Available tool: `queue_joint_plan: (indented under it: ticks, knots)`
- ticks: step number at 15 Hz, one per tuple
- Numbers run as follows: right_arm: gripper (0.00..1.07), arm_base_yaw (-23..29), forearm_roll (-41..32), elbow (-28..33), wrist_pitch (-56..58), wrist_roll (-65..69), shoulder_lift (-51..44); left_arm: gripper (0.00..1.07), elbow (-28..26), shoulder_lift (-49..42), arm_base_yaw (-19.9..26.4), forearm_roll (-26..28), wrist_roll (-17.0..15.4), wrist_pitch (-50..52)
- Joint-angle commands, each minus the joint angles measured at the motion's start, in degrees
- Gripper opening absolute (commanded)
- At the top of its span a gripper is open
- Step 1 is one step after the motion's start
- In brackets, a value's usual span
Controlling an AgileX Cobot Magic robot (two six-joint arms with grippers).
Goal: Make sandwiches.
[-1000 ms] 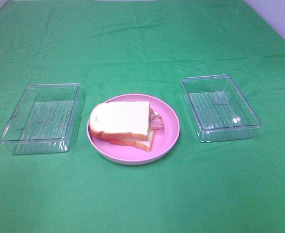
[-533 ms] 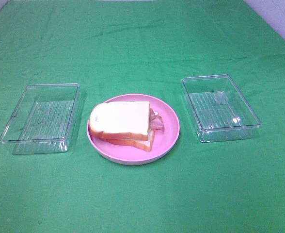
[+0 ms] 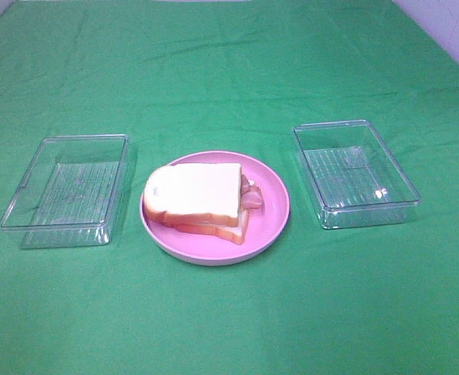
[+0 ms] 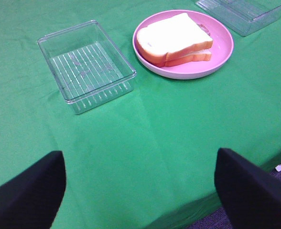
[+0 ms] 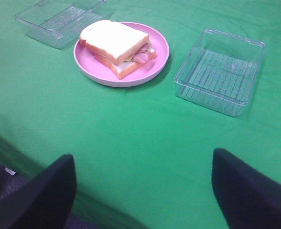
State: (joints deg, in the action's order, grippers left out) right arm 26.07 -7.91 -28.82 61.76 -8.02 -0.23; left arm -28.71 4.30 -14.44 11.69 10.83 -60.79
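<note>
A stacked sandwich (image 3: 201, 201) lies on the round pink plate (image 3: 278, 209) in the middle of the green cloth. White bread slices with orange-brown crust sit top and bottom, and reddish bacon (image 3: 252, 196) pokes out on the right side. The same sandwich (image 4: 174, 39) shows in the left wrist view, and the sandwich (image 5: 116, 45) with bacon (image 5: 141, 56) shows in the right wrist view. My left gripper (image 4: 139, 188) stands open far back by the table's near edge. My right gripper (image 5: 143, 191) is open too, equally far from the plate. Neither arm appears in the exterior high view.
An empty clear plastic box (image 3: 67, 189) sits left of the plate, and another empty clear box (image 3: 354, 172) sits right of it. The green cloth's near edge (image 4: 236, 191) drops off just in front of both grippers.
</note>
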Motion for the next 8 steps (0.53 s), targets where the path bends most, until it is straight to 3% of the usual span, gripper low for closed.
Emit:
queue_joint_plan:
  ticks: [1, 3, 5, 6, 8]
  knots:
    - [0.75, -0.86, -0.06, 0.00, -0.74, -0.34, 0.11, 0.81, 0.00, -0.46, 0.00, 0.06, -0.34, 0.63]
    - [0.75, -4.93, -0.23, 0.00, -0.74, -0.34, 0.11, 0.81, 0.00, -0.46, 0.00, 0.06, -0.34, 0.63]
    - [0.75, -13.12, -0.46, 0.00, -0.74, -0.34, 0.11, 0.81, 0.00, -0.80, 0.46, 0.00, -0.34, 0.63]
    - [0.75, -21.20, -0.63, 0.00, -0.74, -0.34, 0.11, 0.81, 0.00, -0.92, 5.27, 0.23, -0.17, 0.63]
    - [0.75, -26.81, -0.63, 0.00, -0.74, -0.34, 0.11, 0.81, 0.00, -1.26, 12.20, 0.23, -0.17, 0.63]
